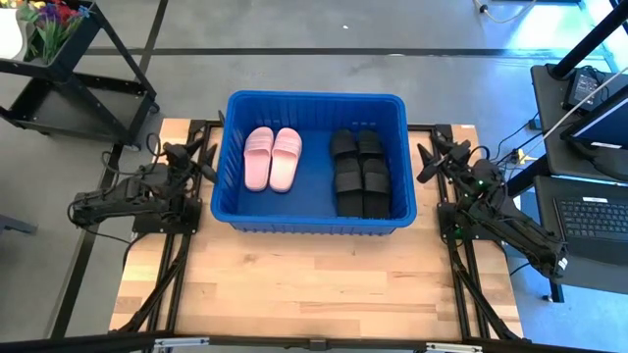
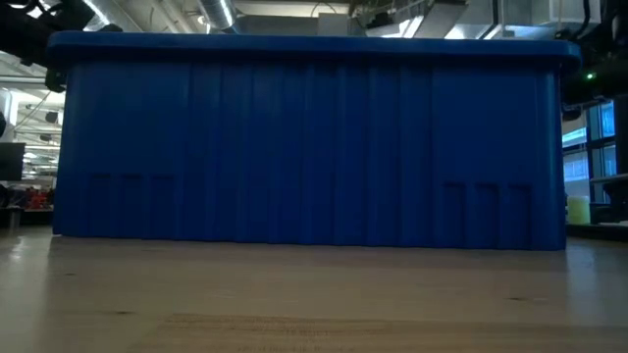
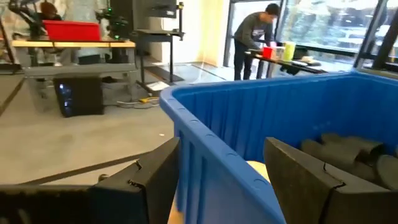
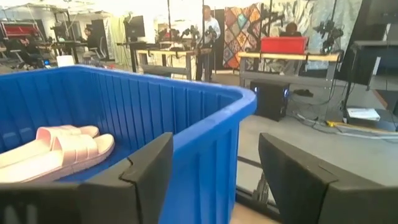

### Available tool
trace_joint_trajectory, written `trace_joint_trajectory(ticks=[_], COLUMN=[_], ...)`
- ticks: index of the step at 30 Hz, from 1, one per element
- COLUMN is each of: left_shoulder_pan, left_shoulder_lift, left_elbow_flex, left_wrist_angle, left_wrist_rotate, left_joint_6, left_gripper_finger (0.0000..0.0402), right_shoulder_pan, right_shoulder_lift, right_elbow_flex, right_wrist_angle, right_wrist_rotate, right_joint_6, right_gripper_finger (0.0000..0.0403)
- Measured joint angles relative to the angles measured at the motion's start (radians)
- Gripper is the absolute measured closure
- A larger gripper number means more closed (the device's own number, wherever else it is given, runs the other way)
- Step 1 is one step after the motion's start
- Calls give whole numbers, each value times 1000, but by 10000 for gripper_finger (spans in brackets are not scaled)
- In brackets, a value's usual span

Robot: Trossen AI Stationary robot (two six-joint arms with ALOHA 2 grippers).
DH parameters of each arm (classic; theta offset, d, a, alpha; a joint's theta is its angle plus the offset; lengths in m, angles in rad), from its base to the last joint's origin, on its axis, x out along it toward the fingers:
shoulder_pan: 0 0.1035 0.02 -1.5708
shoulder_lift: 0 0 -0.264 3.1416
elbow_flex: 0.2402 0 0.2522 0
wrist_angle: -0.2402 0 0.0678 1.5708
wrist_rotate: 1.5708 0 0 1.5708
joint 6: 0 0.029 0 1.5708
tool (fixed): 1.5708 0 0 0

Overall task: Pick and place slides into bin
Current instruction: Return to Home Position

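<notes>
Inside the bin (image 1: 314,97), two pink slides (image 1: 272,159) and four black slides (image 1: 358,175) lie flat. Left hand (image 1: 193,157) and right hand (image 1: 435,159), both spread wide and empty, flank it. Neither would snag its rim on withdrawal.

You see the bright blue, ribbed bin (image 1: 316,226) standing upright in the middle of the table, toward its far edge. 2 pale pink slides (image 1: 273,159) lie side by side, straps up, in its left half. 4 black slides (image 1: 359,175) lie in its right half as 2 pairs, one behind the other.
</notes>
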Motion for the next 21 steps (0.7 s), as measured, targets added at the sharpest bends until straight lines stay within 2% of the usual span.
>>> trace_joint_trajectory(ticks=[6, 12, 15, 18, 21], left_shoulder_pan=[0, 72, 132, 204, 292], left_shoulder_lift=[0, 0, 0, 0, 0], left_elbow_flex=[0, 0, 0, 0, 0], left_wrist_angle=[4, 20, 23, 73, 151], left_wrist_rotate=[32, -92, -101, -104, -108], left_joint_6=[18, 30, 38, 117, 254], left_gripper_finger=[178, 178, 178, 178, 178], right_shoulder_pan=[0, 0, 0, 0, 0], right_shoulder_lift=[0, 0, 0, 0, 0], right_elbow_flex=[0, 0, 1, 1, 1], right_wrist_angle=[-41, -40, -40, -38, -21], right_wrist_rotate=[-1, 3, 7, 18, 89], right_joint_6=[47, 42, 2, -48, -81], right_gripper_finger=[164, 164, 164, 164, 164])
